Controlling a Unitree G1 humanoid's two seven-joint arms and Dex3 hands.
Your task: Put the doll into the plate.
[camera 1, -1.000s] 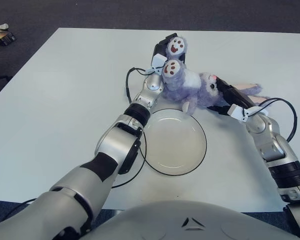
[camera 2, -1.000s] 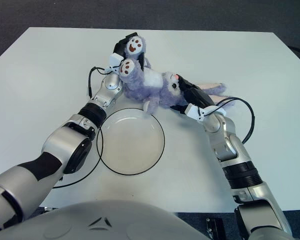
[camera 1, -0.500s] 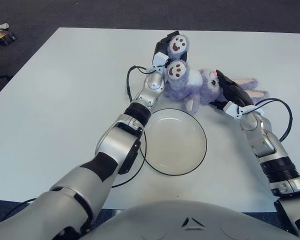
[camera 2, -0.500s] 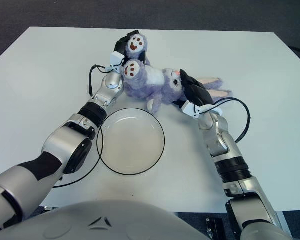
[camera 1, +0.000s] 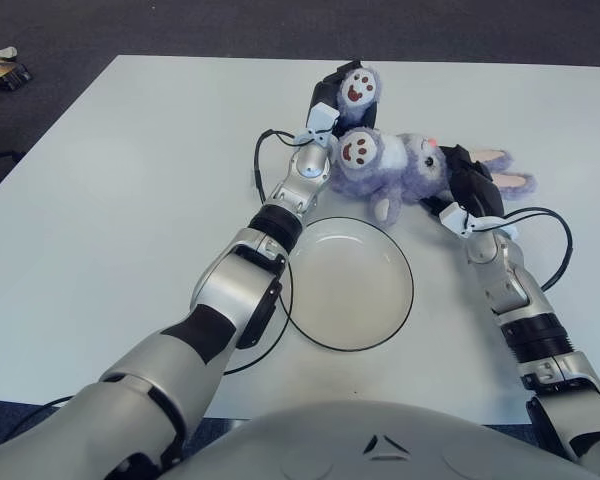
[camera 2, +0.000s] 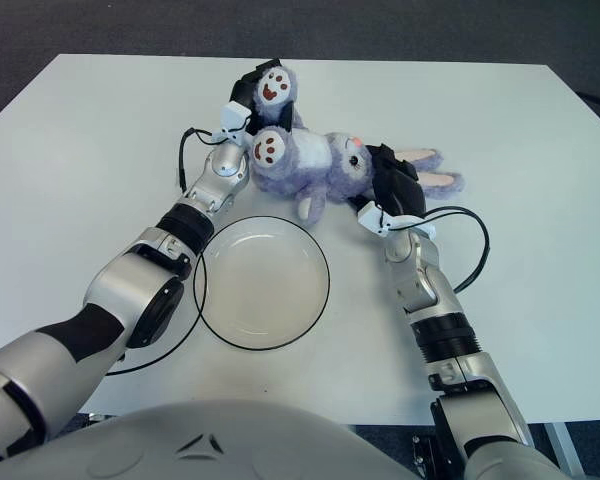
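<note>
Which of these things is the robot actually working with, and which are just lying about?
In use:
- doll, gripped at its legs by the left hand with the right hand closing on its head
- plate, still bare

Lying about:
- small object on the floor, far left
- table itself

Doll (camera 1: 395,170) gripped by left hand (camera 1: 330,105), right hand (camera 1: 467,188) closing on it; plate (camera 1: 350,283) nearer the robot than both hands
</note>
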